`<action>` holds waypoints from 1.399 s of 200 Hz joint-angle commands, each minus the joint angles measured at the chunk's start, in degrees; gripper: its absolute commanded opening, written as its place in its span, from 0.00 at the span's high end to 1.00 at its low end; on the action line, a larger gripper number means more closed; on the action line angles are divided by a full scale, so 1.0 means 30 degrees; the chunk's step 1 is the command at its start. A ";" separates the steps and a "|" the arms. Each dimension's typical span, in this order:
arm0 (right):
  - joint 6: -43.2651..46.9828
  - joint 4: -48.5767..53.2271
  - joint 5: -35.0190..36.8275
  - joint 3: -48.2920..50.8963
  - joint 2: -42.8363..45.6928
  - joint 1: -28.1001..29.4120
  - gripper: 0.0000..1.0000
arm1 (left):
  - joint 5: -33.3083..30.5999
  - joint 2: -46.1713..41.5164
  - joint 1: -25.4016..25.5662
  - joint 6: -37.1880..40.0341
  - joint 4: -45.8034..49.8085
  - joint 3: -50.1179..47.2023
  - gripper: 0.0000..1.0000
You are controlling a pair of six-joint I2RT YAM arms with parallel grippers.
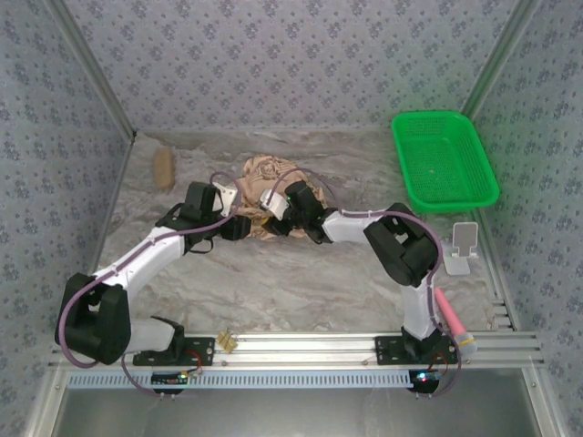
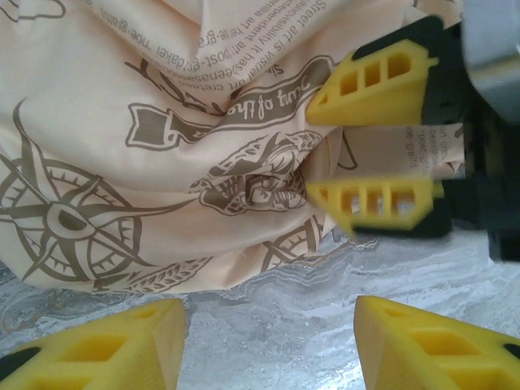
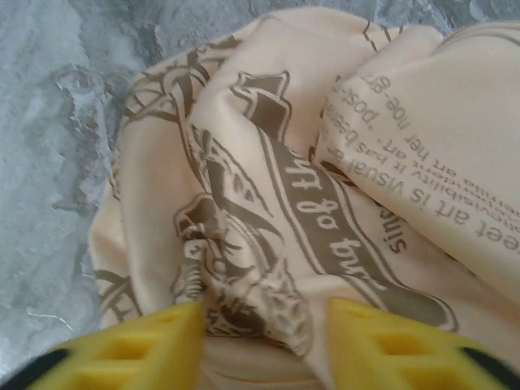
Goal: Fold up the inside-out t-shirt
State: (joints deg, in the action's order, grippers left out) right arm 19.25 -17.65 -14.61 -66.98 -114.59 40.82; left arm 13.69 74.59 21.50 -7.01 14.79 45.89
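Note:
The inside-out t-shirt (image 1: 273, 182) lies crumpled in a heap at the middle of the table's far half, tan with brown compass and banner prints (image 2: 162, 162) (image 3: 325, 162). My left gripper (image 1: 239, 226) hovers at the heap's near left edge. It is open (image 2: 272, 325), with bare table between its yellow fingers and the hem just beyond them. My right gripper (image 1: 271, 217) is down on the heap from the right. It is open (image 3: 264, 325) and stands astride a raised bunch of printed cloth. In the left wrist view the right gripper (image 2: 313, 150) has a raised fold of cloth between its fingers.
A green plastic basket (image 1: 444, 159) stands at the far right. A brown oblong object (image 1: 164, 168) lies at the far left. Near the right arm are a white stand (image 1: 463, 248) and a pink-handled tool (image 1: 451, 314). Patterned walls close in three sides.

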 commanded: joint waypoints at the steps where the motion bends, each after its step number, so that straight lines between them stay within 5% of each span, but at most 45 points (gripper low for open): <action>1: -0.0559 0.0821 -0.0804 -0.1433 -0.0184 -0.0592 0.82 | 0.0485 -0.0863 -0.0048 0.0477 -0.0183 0.0054 0.43; 10: -0.0952 0.1226 -0.0935 -0.1638 -0.0184 -0.0743 1.00 | 0.0769 -0.1005 -0.0046 0.0801 -0.0360 -0.0027 0.43; 59: -0.5120 0.2331 -0.3138 -0.0860 0.3007 -0.1837 1.00 | 0.3074 -0.0447 0.0968 0.5980 -0.3927 -0.1059 0.38; 78: -0.7359 0.1868 -0.2422 0.1116 0.4804 -0.2750 0.65 | 0.2432 0.1179 0.1428 0.8047 -0.3414 -0.0190 0.37; 96: -0.7721 0.1653 -0.1679 0.2989 0.7043 -0.3427 0.57 | 0.1338 0.2718 0.1732 0.9178 -0.2300 0.0850 0.37; 143: -0.7115 0.2514 -0.0727 0.5928 1.0863 -0.5179 0.56 | -0.0230 0.5738 0.2417 0.9892 -0.0959 0.3124 0.39; 179: -0.7071 0.2480 -0.0544 0.6535 1.1568 -0.5540 0.56 | -0.0961 0.8082 0.2462 1.0304 0.1540 0.5645 0.61; 239: -0.7076 0.2188 -0.0491 0.7134 1.2435 -0.6359 0.56 | -0.0750 0.9069 0.2742 1.1842 0.3849 0.6985 0.49; 253: -0.7164 0.2045 -0.0392 0.7366 1.2631 -0.6565 0.56 | -0.0793 0.9343 0.2738 1.2047 0.4173 0.7321 0.60; 270: -0.7293 0.1985 -0.0330 0.7577 1.2820 -0.6745 0.57 | -0.0833 0.9408 0.2699 1.2159 0.4671 0.7861 0.99; 280: -0.7308 0.2018 -0.0304 0.7634 1.3004 -0.6787 0.57 | -0.0782 0.9087 0.2703 1.1820 0.4979 0.8317 1.00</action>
State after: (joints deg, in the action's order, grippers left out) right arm -1.23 -11.38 -16.34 -45.19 -77.49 21.02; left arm 10.66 102.35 29.39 27.92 25.91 67.00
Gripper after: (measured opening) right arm 0.434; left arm 0.057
